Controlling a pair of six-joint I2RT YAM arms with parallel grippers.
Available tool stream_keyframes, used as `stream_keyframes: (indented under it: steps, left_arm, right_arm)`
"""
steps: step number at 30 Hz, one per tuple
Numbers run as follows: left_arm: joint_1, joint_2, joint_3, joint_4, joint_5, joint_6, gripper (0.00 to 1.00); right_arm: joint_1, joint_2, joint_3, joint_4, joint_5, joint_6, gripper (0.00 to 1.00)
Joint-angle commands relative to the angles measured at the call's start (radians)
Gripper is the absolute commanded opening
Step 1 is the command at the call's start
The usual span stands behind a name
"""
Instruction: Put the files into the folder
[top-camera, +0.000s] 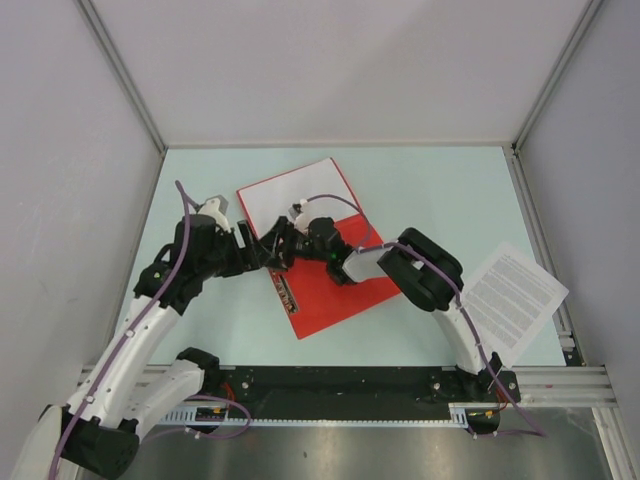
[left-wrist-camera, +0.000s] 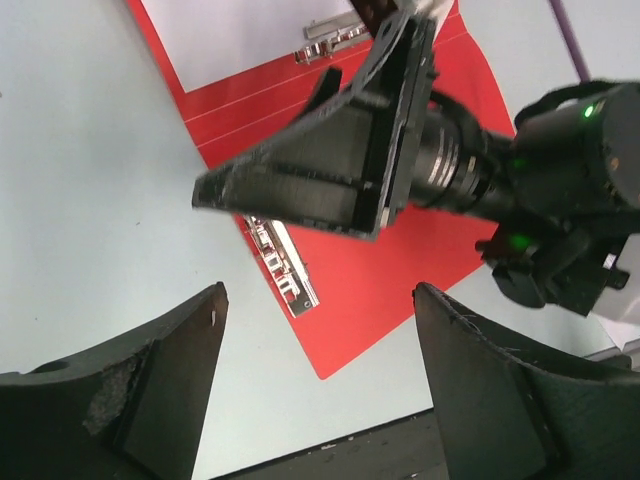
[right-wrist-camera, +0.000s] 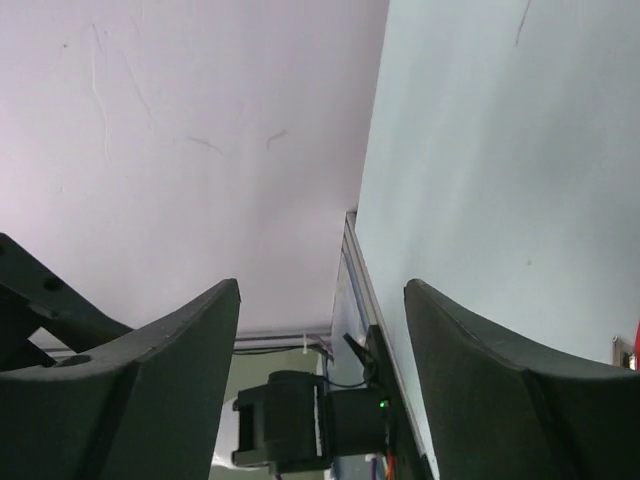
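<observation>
The red folder (top-camera: 335, 295) lies on the table in the middle, and the left wrist view (left-wrist-camera: 400, 290) shows it too. A white sheet (top-camera: 290, 190) covers its far part, also visible in the left wrist view (left-wrist-camera: 230, 35). A printed sheet of the files (top-camera: 512, 300) lies on the table at the right, apart from the folder. My left gripper (top-camera: 262, 248) is open and empty above the folder's left edge (left-wrist-camera: 315, 290). My right gripper (top-camera: 285, 240) is open and empty, turned sideways just above the folder, facing the left gripper (right-wrist-camera: 320, 285).
A metal clip strip (top-camera: 284, 291) runs along the folder's left edge, and the left wrist view (left-wrist-camera: 283, 267) shows it as well. Grey walls enclose the table on three sides. The black rail (top-camera: 350, 385) with the arm bases runs along the near edge.
</observation>
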Motion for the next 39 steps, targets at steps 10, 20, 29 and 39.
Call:
stream_keyframes:
  steps: [10, 20, 29, 39]
  left_arm:
    - [-0.002, 0.029, -0.041, 0.104, 0.313, 0.063, 0.9]
    - [-0.388, 0.485, 0.118, 0.353, 0.212, -0.035, 0.92]
    - [-0.591, 0.828, 0.424, 0.34, 0.227, -0.043, 0.9]
    - [-0.597, 0.867, 0.475, 0.33, 0.233, -0.051, 0.9]
  right_arm:
    - [-0.216, -0.299, 0.127, -0.727, 0.073, -0.564, 0.84]
    - [-0.778, -0.841, -0.191, -1.543, 0.649, -0.688, 0.93]
    - [-1.338, -1.086, -0.615, -1.41, 0.546, -0.746, 1.0]
    - [-1.378, -0.934, -0.706, -1.198, 0.448, -0.771, 1.0]
